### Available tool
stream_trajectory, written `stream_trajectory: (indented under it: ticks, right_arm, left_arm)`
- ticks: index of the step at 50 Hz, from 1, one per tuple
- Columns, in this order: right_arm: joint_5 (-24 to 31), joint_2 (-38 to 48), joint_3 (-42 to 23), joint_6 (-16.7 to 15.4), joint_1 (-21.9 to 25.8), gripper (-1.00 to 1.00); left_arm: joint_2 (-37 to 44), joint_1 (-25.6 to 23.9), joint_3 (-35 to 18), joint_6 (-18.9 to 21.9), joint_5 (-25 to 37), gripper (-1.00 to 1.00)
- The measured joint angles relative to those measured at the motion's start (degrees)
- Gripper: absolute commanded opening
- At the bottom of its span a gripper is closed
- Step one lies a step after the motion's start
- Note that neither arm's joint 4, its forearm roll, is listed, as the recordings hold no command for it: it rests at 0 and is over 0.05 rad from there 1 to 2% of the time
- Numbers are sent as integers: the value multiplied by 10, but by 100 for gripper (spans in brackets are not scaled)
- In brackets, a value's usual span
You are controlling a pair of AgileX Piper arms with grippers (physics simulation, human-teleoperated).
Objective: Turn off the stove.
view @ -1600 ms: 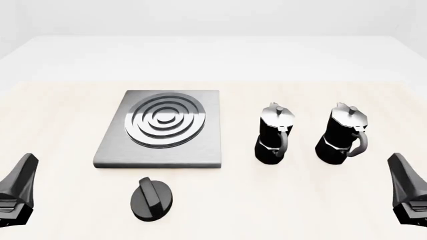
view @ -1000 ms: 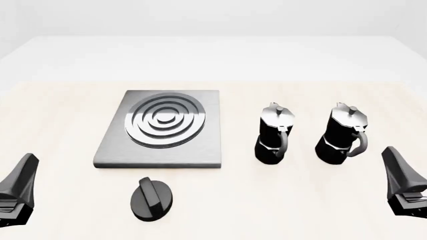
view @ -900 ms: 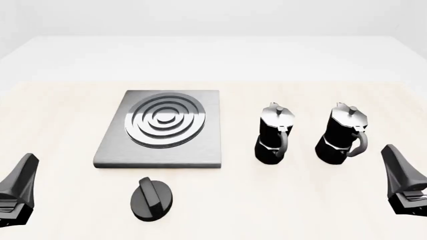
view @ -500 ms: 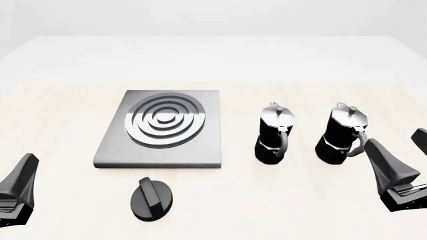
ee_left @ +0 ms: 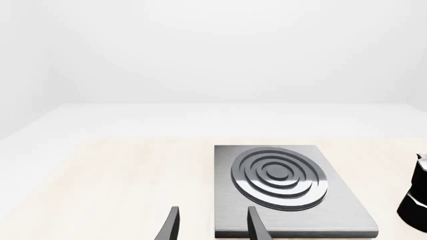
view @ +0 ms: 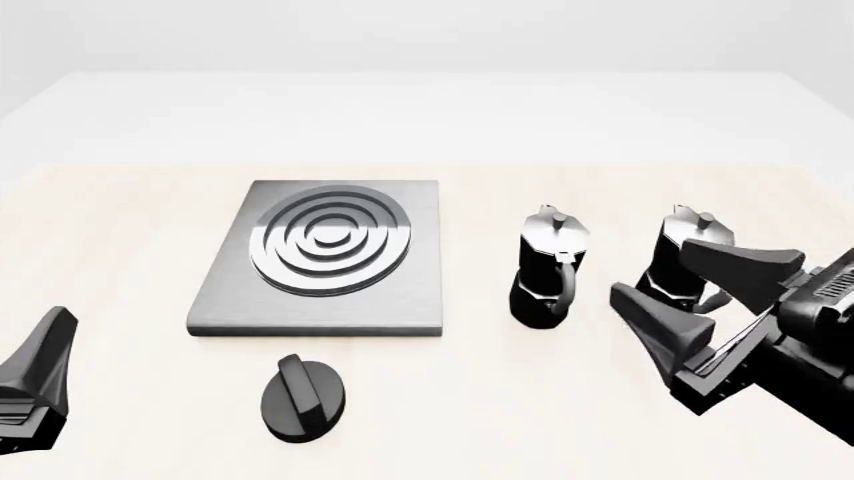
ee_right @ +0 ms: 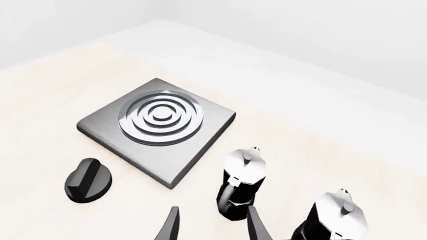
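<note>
left gripper [view: 38, 375]: parked at near left edge, jaws apart, empty | knob [view: 303, 397]: just before stove [view: 320, 257] front edge, apart from it; likely rigid, light, smooth — pinch across raised ridge, twist | moka pots [view: 547, 268]: avoid | right gripper [view: 694, 305]: wide open, empty, near right pot.

Grey stove [view: 320, 260] flat; black knob [view: 303, 397] just beside.

A pale, cream-coloured tabletop [view: 120, 220] fills the near ground; beyond its far edge lies a white floor, then plain white walls, evenly and softly lit.
</note>
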Motion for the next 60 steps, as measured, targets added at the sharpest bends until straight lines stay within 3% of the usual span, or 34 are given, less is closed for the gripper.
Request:
stream_trajectory:
  ticks: [11, 29, 60]
  right_arm:
    - [21, 108, -58, 4, 69, 100]
    - [27, 246, -112, 7, 129, 100]
    - [-9, 429, -185, 16, 243, 100]
  left_arm:
    - [0, 0, 0, 0, 0, 100]
    - [0, 0, 0, 0, 0, 100]
    - [0, 0, 0, 0, 0, 100]
